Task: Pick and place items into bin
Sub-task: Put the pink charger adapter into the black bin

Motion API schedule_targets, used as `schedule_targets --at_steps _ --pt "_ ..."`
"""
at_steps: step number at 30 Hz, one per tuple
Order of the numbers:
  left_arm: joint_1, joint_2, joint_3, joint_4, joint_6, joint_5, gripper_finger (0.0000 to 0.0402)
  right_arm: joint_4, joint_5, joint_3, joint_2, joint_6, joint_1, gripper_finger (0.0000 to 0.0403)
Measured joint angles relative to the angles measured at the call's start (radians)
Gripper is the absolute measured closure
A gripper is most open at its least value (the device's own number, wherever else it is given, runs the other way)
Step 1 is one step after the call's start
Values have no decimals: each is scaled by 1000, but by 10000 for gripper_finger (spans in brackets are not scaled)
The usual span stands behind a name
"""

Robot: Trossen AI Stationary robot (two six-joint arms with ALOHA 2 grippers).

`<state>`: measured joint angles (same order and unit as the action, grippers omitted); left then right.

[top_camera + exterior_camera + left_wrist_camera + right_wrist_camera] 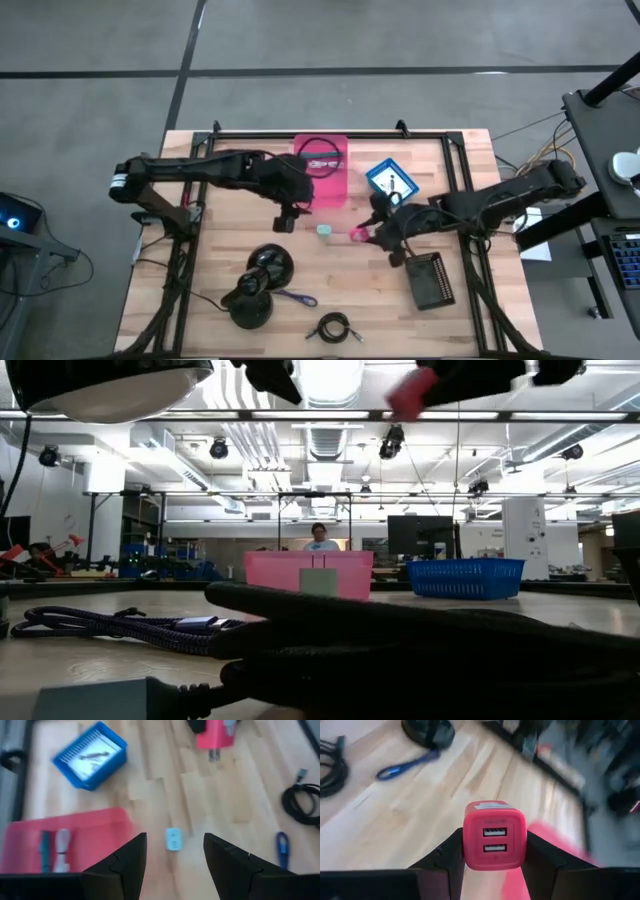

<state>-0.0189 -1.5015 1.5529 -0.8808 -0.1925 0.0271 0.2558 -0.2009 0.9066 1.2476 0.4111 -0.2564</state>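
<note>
We carry the pink cube-shaped USB charger (pixel 494 841) toward the bin.

The right gripper (pixel 372 236) clamps it, lifted off the wooden table (pixel 220 230); next we swing it over the blue plastic bin (pixel 330 180) and release. The pale teal cube (pixel 324 229) lies beneath the empty, open left gripper (pixel 173 854).
</note>
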Motion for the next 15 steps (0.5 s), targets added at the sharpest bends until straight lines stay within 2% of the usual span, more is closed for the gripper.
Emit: schedule_targets --at_steps 6,9,15 --pt "0 28 -6 15 -29 -57 222 319 4 71 -50 -305 -8 262" --pt "-1 31 -7 21 -45 -64 222 462 42 93 -59 -465 -14 262" --pt "0 31 -24 28 -102 -63 222 637 157 97 -62 -745 -24 262"
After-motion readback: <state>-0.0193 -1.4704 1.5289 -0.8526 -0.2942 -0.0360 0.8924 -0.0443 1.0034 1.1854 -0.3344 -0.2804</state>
